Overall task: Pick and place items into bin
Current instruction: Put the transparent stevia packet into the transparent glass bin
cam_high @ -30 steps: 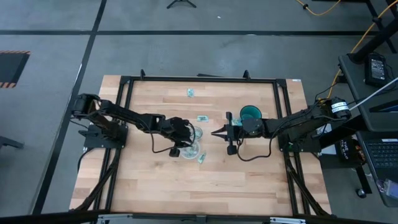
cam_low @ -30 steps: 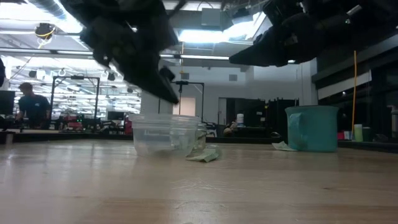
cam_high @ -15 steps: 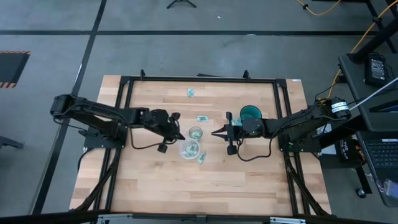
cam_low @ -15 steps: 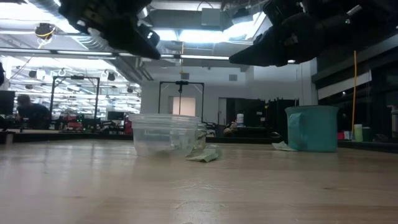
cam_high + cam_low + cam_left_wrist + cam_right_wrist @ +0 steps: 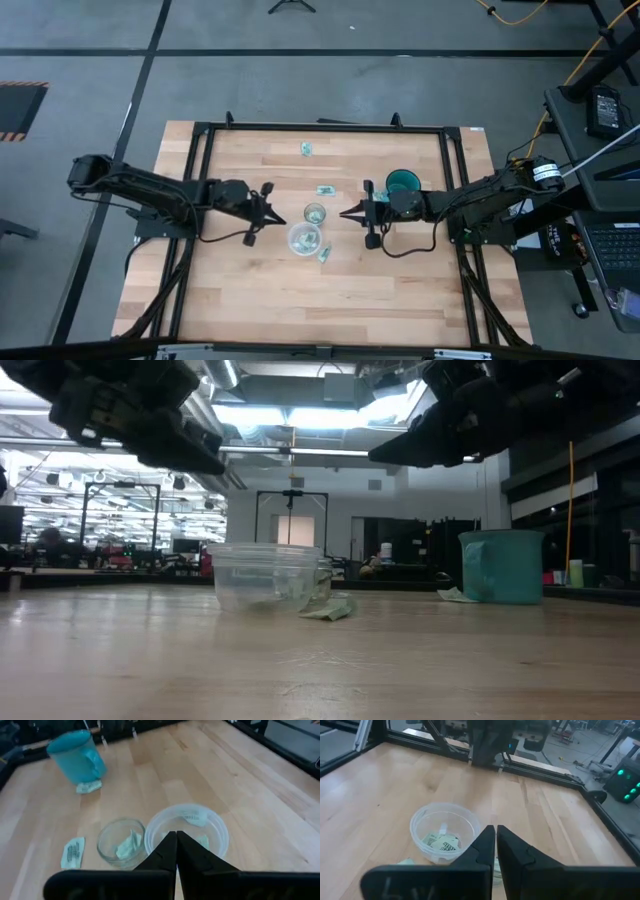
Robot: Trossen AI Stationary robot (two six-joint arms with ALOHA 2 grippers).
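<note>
The bin (image 5: 304,238) is a clear round tub at mid-table; packets (image 5: 197,840) lie inside it. Beside it, on its far side, a smaller glass bowl (image 5: 120,842) holds one packet. Loose packets lie on the wood: one (image 5: 325,254) by the bin's near right, one (image 5: 325,190) and one (image 5: 307,149) farther back, and one (image 5: 89,786) by the teal mug (image 5: 403,183). My left gripper (image 5: 275,218) hangs shut and empty left of the bin. Right of the glass bowl, my right gripper (image 5: 342,213) is shut and empty.
A black frame (image 5: 320,127) borders the wooden table top. The teal mug stands under my right arm. Bare wood lies between the bin and the table's near edge (image 5: 320,335). People and equipment show in the room behind in the low view.
My left gripper has drawn back from above the bin toward the table's left edge, rising a little and tipping from pointing steeply down to nearer level. The bin, the bowl and the packets lie as before.
</note>
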